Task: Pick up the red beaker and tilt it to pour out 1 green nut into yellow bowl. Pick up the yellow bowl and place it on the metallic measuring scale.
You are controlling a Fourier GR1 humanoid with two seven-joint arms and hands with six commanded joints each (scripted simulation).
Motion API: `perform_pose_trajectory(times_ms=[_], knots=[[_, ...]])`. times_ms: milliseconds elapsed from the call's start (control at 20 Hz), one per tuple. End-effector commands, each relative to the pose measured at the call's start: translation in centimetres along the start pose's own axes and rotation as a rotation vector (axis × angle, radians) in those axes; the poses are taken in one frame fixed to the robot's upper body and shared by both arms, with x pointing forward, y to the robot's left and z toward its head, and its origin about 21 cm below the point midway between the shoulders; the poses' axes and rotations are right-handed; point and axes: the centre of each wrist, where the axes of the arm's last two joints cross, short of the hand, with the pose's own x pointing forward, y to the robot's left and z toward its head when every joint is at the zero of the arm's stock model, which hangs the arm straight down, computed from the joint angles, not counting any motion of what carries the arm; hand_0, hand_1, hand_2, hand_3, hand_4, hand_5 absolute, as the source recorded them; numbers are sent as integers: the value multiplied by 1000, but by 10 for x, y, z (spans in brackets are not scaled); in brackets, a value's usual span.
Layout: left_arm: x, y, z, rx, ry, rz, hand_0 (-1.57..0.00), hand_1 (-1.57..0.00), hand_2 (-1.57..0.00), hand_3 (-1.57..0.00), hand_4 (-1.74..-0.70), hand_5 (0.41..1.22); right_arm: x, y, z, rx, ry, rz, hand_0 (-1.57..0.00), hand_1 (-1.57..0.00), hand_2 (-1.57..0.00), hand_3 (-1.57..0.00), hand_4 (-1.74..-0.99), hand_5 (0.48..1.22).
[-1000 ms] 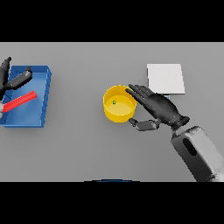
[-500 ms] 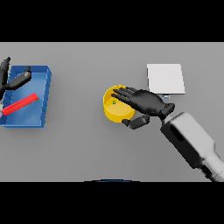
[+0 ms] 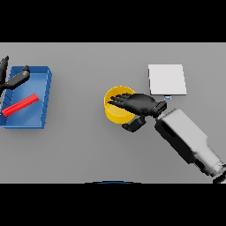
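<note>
Near the middle of the grey table (image 3: 88, 154) sits the yellow bowl (image 3: 115, 113), and it serves as the landmark for everything else. Over the bowl's right half lies the right hand (image 3: 139, 103), its fingers stretched out fairly straight across the opening and pointing toward the bowl's left rim, while the thumb (image 3: 133, 125) hangs just outside the bowl's lower right wall. The hand covers most of the bowl's inside, so whether a green nut lies in it cannot be told. From the hand, the white and grey right arm (image 3: 187, 139) runs away to the lower right of the bowl.

Up and to the right of the bowl, apart from it, lies the metallic measuring scale (image 3: 167, 79), a flat pale square plate with nothing on it.

Far to the left of the bowl rests a blue tray (image 3: 44, 99). Inside it the red beaker (image 3: 19, 105) lies on its side, slanted. Above the tray's upper left corner shows the left hand (image 3: 13, 79), its fingers loosely spread and holding nothing, apart from the beaker.
</note>
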Motion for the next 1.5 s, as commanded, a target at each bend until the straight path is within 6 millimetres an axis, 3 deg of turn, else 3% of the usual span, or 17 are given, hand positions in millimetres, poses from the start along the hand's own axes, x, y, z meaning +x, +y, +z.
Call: perform_pose_trajectory(times_ms=[0, 250, 400, 500, 650, 750, 800, 950, 1150, 1300, 1450], knots=[[3, 2, 1, 5, -3, -3, 1, 1, 1, 1, -799, 737, -1, 3, 0, 19, -1, 6, 1, 1, 1, 1, -1300, 671], [-1, -2, 0, 4, 4, -8, 1, 1, 1, 1, -793, 731, 4, -4, -9, 60, 10, 49, 1, 1, 1, 1, -1304, 713], [0, 4, 0, 7, -19, -8, 1, 1, 1, 1, -792, 725, 8, 1, -12, 88, 31, 63, -16, -40, -68, -94, -1339, 784], [0, -3, 0, 4, -12, -2, 1, 1, 1, 1, -793, 722, 9, 3, -11, 95, 27, 84, -258, -236, -233, -249, -1387, 900], [3, 3, 1, 10, -14, -2, 1, 1, 1, 1, -796, 726, 7, -2, -9, 135, 15, 75, -891, -846, -814, -594, -1534, 1057], [4, 2, 2, 11, -6, 2, 1, 1, 1, 1, -799, 728, 8, -4, -10, 161, 24, 69, -1136, -1107, -1086, -867, -1604, 1116], [3, 3, 2, 11, -9, -1, 1, 1, 1, 1, -799, 727, 9, -3, -9, 163, 27, 65, -1223, -1200, -1183, -932, -1628, 1137], [2, 5, 4, 12, -9, 5, 1, 1, 1, 1, -802, 725, 7, -4, -6, 167, 26, 57, -1393, -1381, -1314, -1142, -1682, 1178], [1, 0, 5, 5, -15, 6, 1, 1, 1, 1, -805, 725, 7, -8, -3, 154, 27, 59, -1498, -1493, -1453, -1181, -1717, 1203], [0, 3, 6, 9, -23, 2, 1, 1, 1, 1, -801, 724, 4, -24, 11, 121, 16, 56, -1534, -1531, -1490, -1192, -1729, 1212], [1, 5, 5, 8, -16, -4, 1, 1, 1, 1, -798, 721, 8, -48, 26, 97, 20, 77, -1552, -1551, -1506, -1377, -1731, 1216]])
